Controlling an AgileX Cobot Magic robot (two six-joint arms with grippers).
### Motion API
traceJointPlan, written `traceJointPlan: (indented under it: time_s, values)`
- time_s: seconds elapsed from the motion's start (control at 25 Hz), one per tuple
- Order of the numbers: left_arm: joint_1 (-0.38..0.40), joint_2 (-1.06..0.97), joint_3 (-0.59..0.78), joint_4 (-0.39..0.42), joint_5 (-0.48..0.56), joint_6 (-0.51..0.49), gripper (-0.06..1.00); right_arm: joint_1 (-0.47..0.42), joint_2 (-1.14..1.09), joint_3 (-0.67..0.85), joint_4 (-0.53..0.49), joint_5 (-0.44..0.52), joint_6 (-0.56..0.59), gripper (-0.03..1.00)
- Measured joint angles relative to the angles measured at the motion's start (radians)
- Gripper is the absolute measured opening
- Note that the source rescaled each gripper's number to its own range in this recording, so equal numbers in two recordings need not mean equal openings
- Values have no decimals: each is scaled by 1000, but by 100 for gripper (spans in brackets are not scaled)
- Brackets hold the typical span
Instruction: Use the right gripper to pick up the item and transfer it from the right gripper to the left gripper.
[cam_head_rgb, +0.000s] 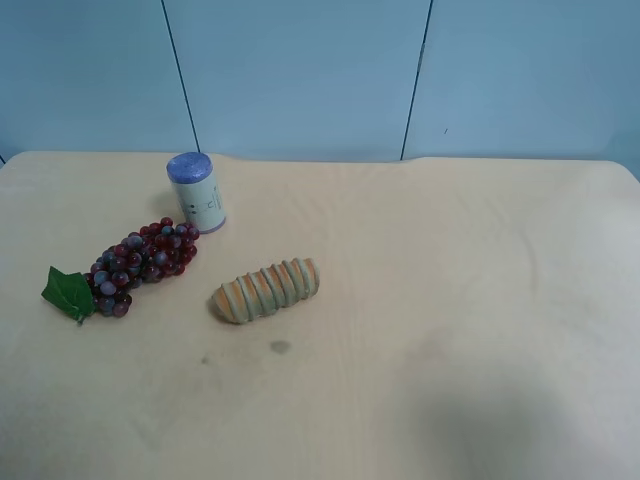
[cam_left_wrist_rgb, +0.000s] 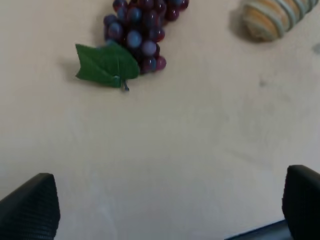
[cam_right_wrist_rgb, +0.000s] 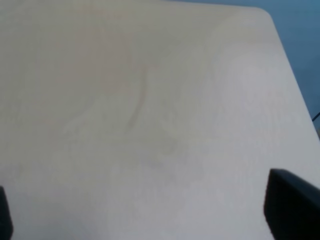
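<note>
My pale desk (cam_head_rgb: 450, 300) in front of a blue wall (cam_head_rgb: 300, 70).
I see the grapes (cam_head_rgb: 140, 262) just beside the can (cam_head_rgb: 196, 192); past the loaf (cam_head_rgb: 265, 290) it's bare. Left pincer (cam_left_wrist_rgb: 170, 210) and right pincer (cam_right_wrist_rgb: 150, 210) are wide, holding nothing.

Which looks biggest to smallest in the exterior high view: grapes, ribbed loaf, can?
1. Grape bunch, counting its green leaf.
2. Ribbed loaf.
3. White can, though it stands farther back.

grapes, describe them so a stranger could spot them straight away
On the tan table, look at its left part in the high view, just below the white can. The grapes lie there, left of the ribbed loaf: a dark red-purple cluster with one green leaf.
</note>
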Motion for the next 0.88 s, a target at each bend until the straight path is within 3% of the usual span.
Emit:
traceJointPlan:
  time_s: [0.4,0.6,0.88]
  values:
    - [0,-115,184,-44,-16,-1,95,0,0,0,0,0,0,98]
    - [0,-116,218,-46,-113,0,95,0,0,0,0,0,0,98]
    - [3,-269,228,-49,-134,-1,95,0,0,0,0,0,0,98]
